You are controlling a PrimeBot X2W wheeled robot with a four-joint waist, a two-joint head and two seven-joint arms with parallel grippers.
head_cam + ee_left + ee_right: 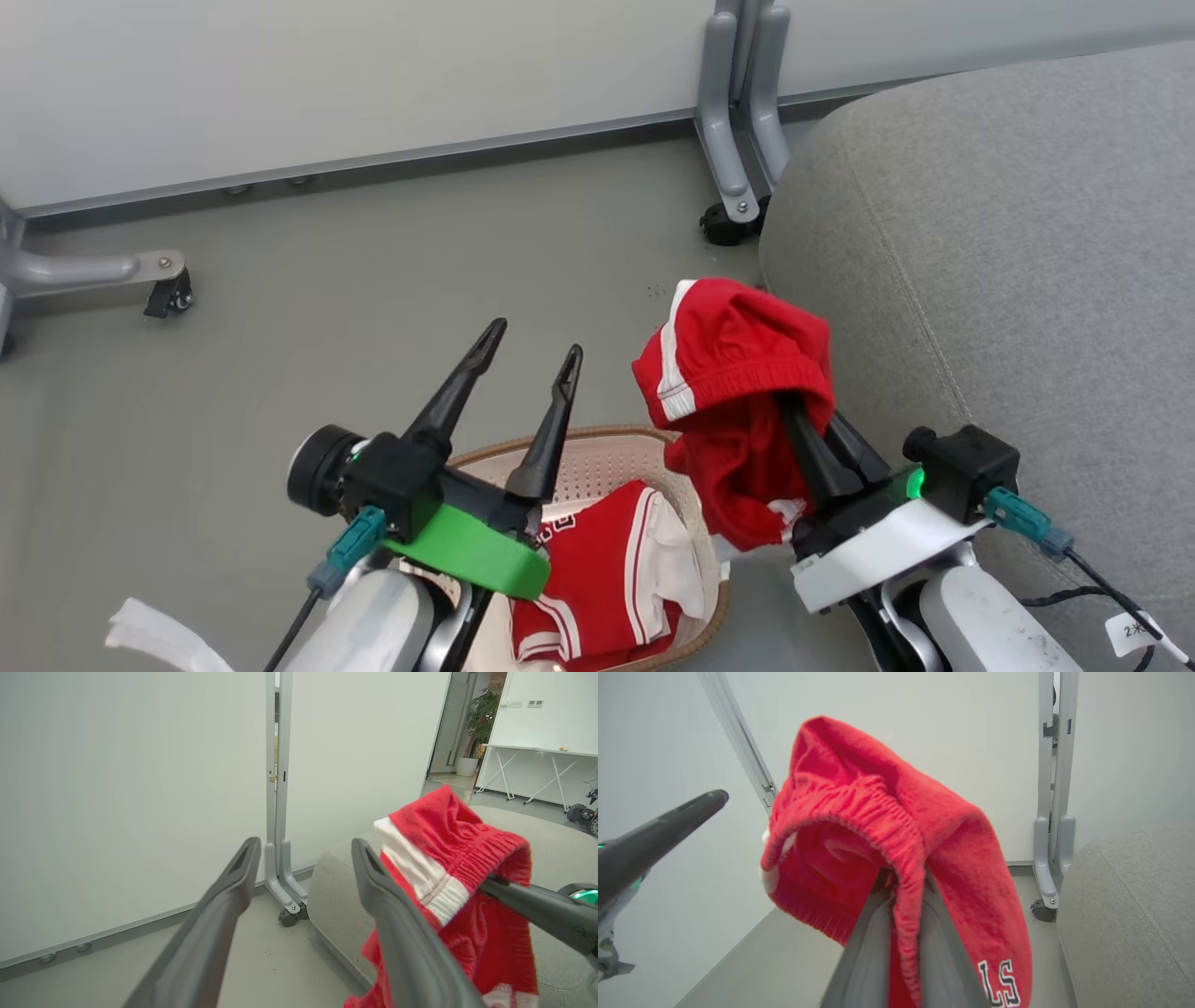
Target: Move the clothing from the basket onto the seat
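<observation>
The red shorts with white trim and an elastic waistband hang draped over my right gripper, which is shut on them above the floor between the basket and the seat. In the right wrist view the shorts cover the fingertips. The red jersey with white stripes lies in the cream basket at the bottom centre. My left gripper is open and holds nothing above the basket's far rim. The grey seat fills the right side, just beyond the shorts.
A white partition wall runs along the back on grey legs with casters, one close to the seat's far corner and another at the left. Bare grey floor lies between the wall and the basket.
</observation>
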